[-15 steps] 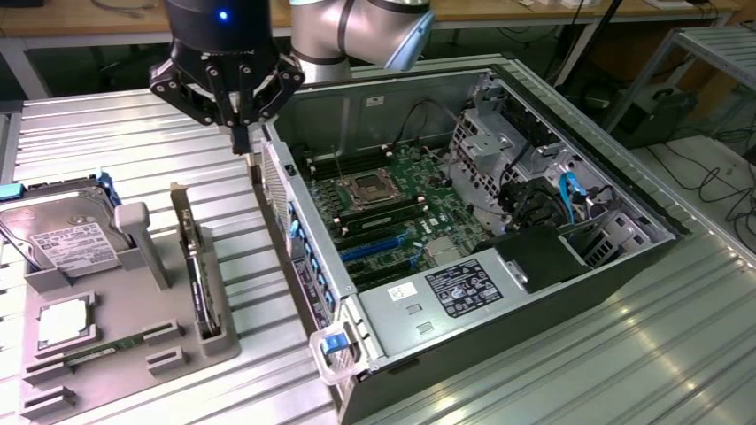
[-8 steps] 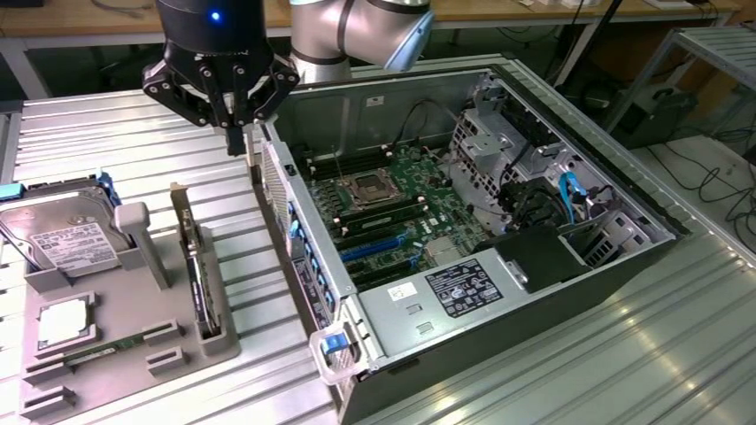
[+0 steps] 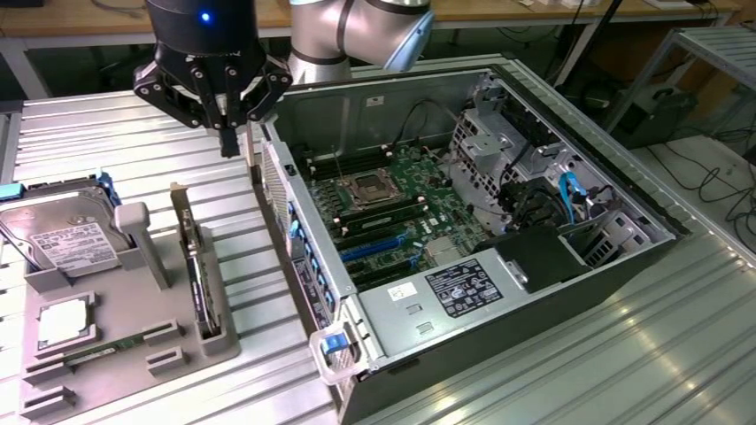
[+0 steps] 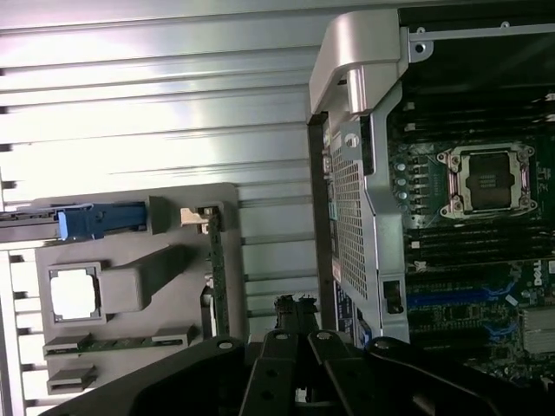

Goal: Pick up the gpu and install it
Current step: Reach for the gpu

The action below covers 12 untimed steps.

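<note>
- The gripper (image 3: 227, 146) hangs on the single arm above the ribbed metal table (image 3: 614, 372), over the strip between the grey holder tray (image 3: 127, 299) and the open computer case (image 3: 532, 354); its fingers are pressed together and hold nothing
- The gpu (image 3: 195, 257) stands on its long edge in a slot of the tray, at the tray's side nearest the case, untouched
- From the gripper, the gpu lies lower and a little toward the exterior view's left; the gripper sits off to the card's case side, about level with its length
- The card's long axis runs near to far, roughly parallel to the case's side wall; in the wrist view the gpu (image 4: 217, 277) shows as a thin green line, just beside the closed fingertips (image 4: 295, 305) and offset to one side rather than straight under them
- Judged from this, the pick-up is not yet made, and the fingers are too narrow to straddle the card as they stand
- Count: one gpu, one hard drive (image 3: 65, 239), one processor chip (image 3: 65, 323) and one memory stick (image 3: 106, 351) on the tray; one case with one motherboard (image 3: 402, 212), where two blue slots seem to show
</note>
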Motion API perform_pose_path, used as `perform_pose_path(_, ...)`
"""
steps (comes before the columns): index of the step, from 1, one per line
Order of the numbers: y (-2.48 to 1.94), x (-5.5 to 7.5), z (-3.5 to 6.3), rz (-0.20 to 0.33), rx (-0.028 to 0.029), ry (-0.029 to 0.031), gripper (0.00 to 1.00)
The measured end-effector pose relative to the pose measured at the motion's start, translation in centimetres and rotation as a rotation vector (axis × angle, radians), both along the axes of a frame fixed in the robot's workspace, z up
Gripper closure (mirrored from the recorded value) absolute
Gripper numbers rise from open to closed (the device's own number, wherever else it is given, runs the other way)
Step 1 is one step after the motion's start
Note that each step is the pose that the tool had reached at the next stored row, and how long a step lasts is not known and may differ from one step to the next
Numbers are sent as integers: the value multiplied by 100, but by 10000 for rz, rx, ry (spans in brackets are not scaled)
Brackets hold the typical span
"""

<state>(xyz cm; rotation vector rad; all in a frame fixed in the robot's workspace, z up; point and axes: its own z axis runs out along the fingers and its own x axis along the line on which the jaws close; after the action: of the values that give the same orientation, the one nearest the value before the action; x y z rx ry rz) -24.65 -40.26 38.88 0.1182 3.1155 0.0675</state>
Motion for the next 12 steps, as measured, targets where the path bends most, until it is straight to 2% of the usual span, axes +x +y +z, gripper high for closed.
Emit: perform_pose_path(12, -7, -105, -2, 0, 1, -1, 89)
